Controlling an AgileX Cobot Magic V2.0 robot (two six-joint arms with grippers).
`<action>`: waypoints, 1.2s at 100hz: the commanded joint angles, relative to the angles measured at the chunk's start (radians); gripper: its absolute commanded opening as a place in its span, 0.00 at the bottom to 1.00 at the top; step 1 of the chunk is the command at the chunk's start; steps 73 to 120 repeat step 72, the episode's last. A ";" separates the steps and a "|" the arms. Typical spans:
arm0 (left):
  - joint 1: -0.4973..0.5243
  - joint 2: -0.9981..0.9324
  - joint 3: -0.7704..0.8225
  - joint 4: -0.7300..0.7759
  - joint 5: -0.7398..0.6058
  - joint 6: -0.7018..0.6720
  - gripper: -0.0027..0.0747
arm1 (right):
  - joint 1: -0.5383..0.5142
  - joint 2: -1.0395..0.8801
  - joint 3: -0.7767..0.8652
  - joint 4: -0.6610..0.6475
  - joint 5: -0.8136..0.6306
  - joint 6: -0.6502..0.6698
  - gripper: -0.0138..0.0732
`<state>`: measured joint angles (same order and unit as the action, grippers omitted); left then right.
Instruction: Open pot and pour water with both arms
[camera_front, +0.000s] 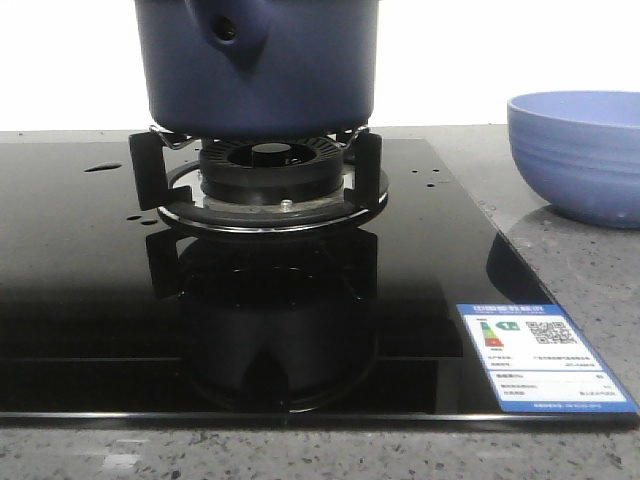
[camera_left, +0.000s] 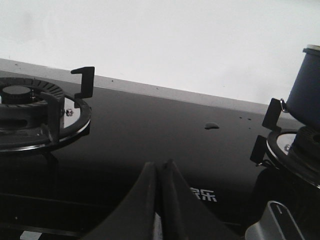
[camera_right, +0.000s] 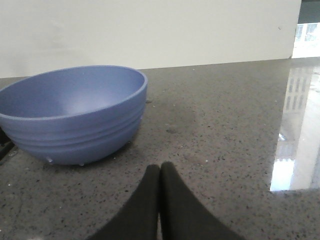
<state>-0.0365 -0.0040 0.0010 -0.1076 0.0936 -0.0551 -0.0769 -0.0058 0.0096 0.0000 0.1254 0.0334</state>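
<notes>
On the far left, a second burner (camera_left: 30, 117) shows only in the left wrist view, sitting on the same black glass stove top (camera_front: 80, 300) as the rest. The left gripper (camera_left: 161, 175) hangs low above that glass between the two burners, its two dark fingers pressed together with nothing between them. A small puddle of water (camera_front: 103, 167) lies on the glass to the left of the middle burner, and a few tiny drops are scattered nearby.

In the middle of the front view, the pot (camera_front: 258, 70) stands upright on the prongs of the burner grate (camera_front: 262, 180), its side knob with the hole facing the camera. Its top is cut off by the frame, so whether a lid is on it cannot be told. The pot is mirrored in the glossy glass below. More small drops dot the glass to the right of the burner. A blue-and-white label (camera_front: 540, 358) is stuck on the near right corner of the stove top.

To the right, on the speckled grey table (camera_front: 590, 270), a light-blue bowl (camera_front: 580, 155) sits upright just beside the stove's edge. The right gripper (camera_right: 160, 192) hovers low over the table on the near right of the bowl, its fingers closed tight on nothing.
</notes>
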 joint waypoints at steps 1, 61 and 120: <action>0.004 -0.027 0.033 -0.007 -0.076 -0.010 0.01 | 0.002 -0.022 0.028 -0.019 -0.057 0.001 0.09; 0.004 -0.027 0.033 -0.007 -0.076 -0.010 0.01 | 0.002 -0.022 0.028 -0.026 -0.012 0.001 0.09; 0.004 -0.027 0.033 -0.007 -0.076 -0.010 0.01 | 0.002 -0.022 0.028 -0.026 -0.012 0.001 0.09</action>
